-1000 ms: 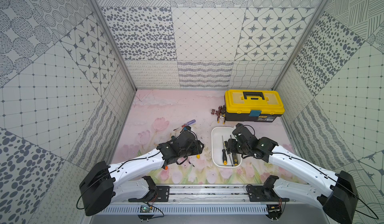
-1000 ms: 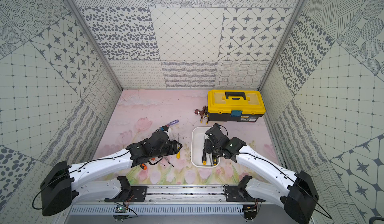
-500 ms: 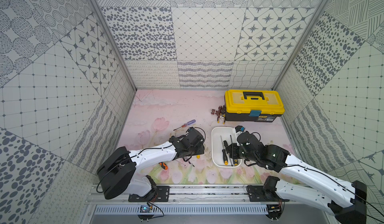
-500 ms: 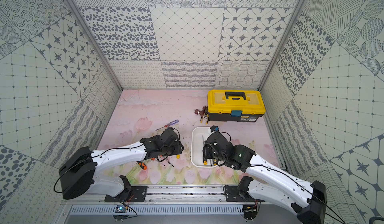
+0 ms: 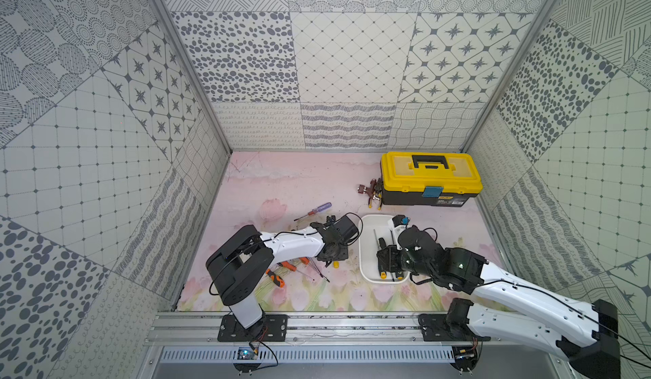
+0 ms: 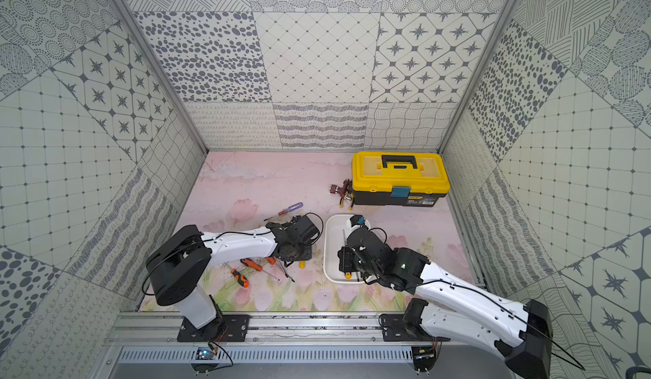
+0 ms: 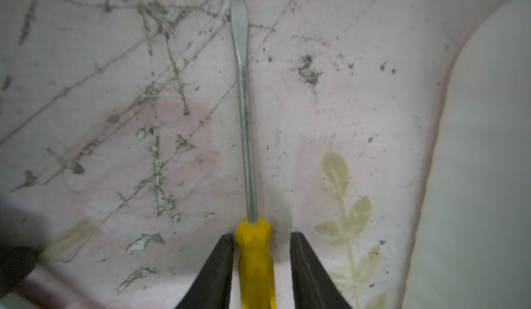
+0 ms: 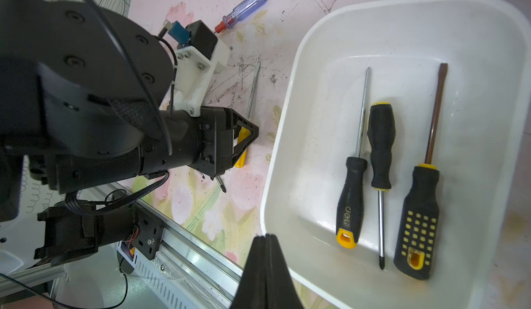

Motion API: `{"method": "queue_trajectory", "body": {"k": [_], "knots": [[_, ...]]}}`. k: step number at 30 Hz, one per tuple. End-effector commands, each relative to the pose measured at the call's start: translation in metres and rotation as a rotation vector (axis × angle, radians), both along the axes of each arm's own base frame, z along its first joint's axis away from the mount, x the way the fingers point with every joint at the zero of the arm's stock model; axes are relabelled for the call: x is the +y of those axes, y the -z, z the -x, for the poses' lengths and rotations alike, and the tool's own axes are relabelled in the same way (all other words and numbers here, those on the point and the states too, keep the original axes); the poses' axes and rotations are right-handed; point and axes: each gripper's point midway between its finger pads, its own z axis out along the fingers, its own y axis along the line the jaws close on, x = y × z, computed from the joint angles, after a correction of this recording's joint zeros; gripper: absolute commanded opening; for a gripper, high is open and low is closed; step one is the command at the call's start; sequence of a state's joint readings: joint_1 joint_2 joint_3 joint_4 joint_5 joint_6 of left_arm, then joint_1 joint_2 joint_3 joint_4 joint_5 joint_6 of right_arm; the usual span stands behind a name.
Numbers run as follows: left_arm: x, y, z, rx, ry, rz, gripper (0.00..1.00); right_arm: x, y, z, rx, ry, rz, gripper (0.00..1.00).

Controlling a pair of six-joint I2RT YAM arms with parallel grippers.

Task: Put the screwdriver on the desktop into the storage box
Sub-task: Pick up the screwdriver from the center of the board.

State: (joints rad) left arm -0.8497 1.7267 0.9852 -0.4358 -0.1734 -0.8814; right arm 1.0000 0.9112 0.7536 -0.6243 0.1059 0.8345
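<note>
The storage box (image 8: 373, 14) holds three black-handled screwdrivers (image 8: 352, 195) lying side by side.
</note>
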Motion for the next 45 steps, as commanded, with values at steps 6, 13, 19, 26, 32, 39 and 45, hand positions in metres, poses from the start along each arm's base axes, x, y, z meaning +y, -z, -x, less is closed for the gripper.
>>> {"method": "queue_trajectory", "body": {"k": [6, 13, 19, 26, 32, 39, 45], "knots": [[0.028, 0.015, 0.016, 0.081, 0.014, -0.165, 0.0, 0.007, -0.014, -0.002, -0.031, -0.008, -0.05, 0.03], [0.024, -0.013, 0.013, 0.003, -0.012, -0.065, 0.0, 0.009, -0.019, -0.002, -0.036, -0.012, -0.063, 0.03], [-0.002, -0.079, 0.009, -0.18, 0.014, 0.261, 0.0, 0.009, -0.022, 0.001, -0.037, -0.024, -0.088, 0.05], [-0.022, -0.174, 0.023, -0.38, 0.084, 0.697, 0.0, 0.037, -0.049, 0.016, -0.062, -0.162, -0.273, 0.34], [-0.038, -0.238, 0.049, -0.452, 0.205, 1.027, 0.0, 0.047, -0.07, 0.028, -0.095, -0.23, -0.391, 0.58], [-0.045, -0.269, 0.066, -0.462, 0.276, 1.232, 0.0, 0.047, -0.083, 0.037, -0.118, -0.265, -0.49, 0.64], [-0.046, -0.278, 0.073, -0.466, 0.305, 1.31, 0.0, 0.049, -0.083, 0.039, -0.115, -0.276, -0.513, 0.69]]}}
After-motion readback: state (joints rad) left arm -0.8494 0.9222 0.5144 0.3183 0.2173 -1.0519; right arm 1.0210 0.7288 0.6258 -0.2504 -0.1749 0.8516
